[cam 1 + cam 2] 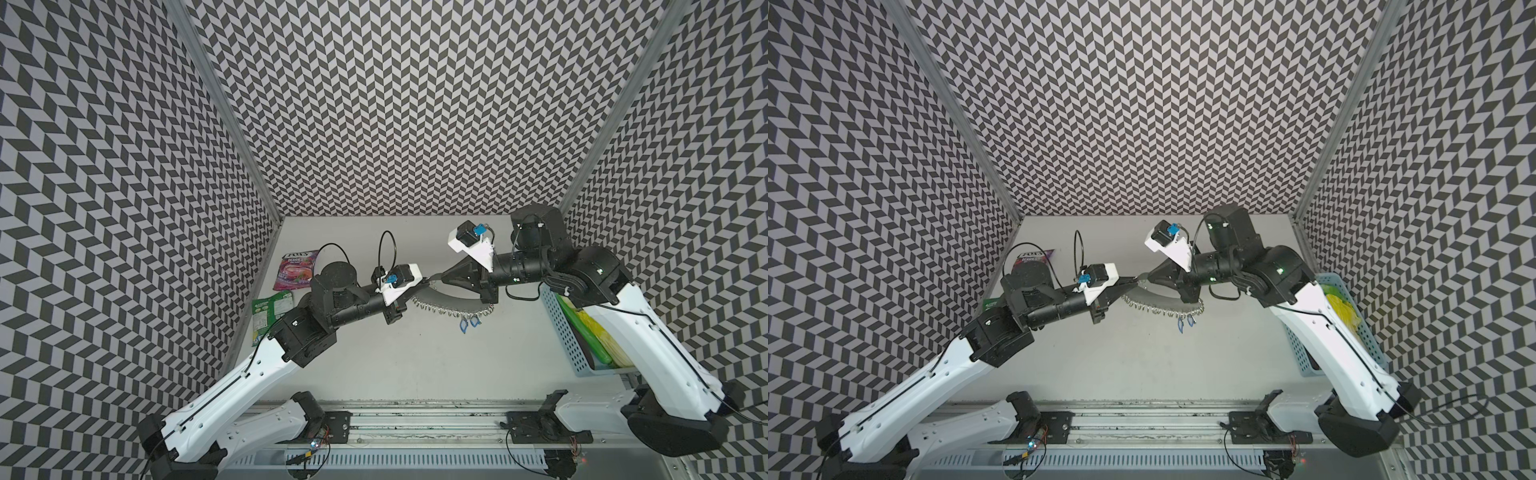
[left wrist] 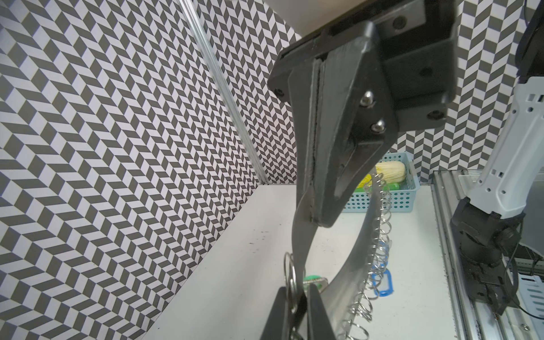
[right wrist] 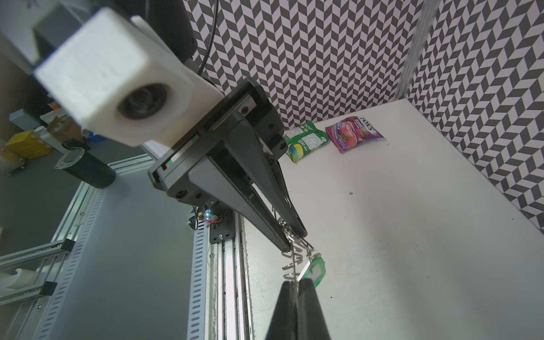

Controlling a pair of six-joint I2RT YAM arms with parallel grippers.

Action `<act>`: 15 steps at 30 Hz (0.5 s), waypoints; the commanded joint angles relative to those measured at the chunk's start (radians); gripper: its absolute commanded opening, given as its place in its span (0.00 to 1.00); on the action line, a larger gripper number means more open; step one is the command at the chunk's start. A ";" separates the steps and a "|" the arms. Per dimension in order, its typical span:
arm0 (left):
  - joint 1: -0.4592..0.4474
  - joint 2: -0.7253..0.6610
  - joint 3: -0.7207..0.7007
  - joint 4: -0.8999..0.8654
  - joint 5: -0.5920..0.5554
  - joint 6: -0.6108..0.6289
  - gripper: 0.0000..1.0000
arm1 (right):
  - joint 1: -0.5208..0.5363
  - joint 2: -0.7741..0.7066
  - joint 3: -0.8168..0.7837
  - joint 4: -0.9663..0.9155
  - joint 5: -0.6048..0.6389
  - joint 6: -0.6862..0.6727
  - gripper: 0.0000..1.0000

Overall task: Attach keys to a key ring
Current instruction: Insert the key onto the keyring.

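Note:
The key ring (image 1: 449, 301) (image 1: 1156, 300), a gray crescent plate fringed with wire rings (image 2: 379, 235), hangs above the table between both arms. My right gripper (image 1: 436, 277) (image 3: 295, 284) is shut on the plate's thin tip. Tip to tip with it, my left gripper (image 1: 426, 283) (image 2: 297, 297) is shut on a silver split ring (image 2: 290, 276) beside that tip. The key's green tag (image 2: 313, 278) (image 3: 315, 269) hangs just behind those jaws; in both top views it is hidden. Two blue tags (image 1: 468, 323) (image 2: 382, 282) dangle from the plate's other end.
A blue perforated basket (image 1: 561, 328) (image 2: 382, 203) with corn and green items stands at the right, under my right arm. A purple snack packet (image 1: 297, 270) (image 3: 353, 132) and a green one (image 1: 270, 309) (image 3: 306, 139) lie at the left wall. A metal rail (image 1: 415, 419) runs along the front.

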 commanded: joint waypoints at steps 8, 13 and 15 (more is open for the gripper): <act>-0.010 0.046 -0.017 0.060 -0.127 0.066 0.00 | 0.056 0.047 0.081 0.072 0.072 0.083 0.00; -0.010 0.035 -0.024 0.062 -0.146 0.072 0.00 | 0.103 0.062 0.087 0.033 0.133 0.068 0.00; -0.010 0.033 -0.024 0.059 -0.156 0.081 0.00 | 0.124 0.067 0.088 0.022 0.167 0.066 0.00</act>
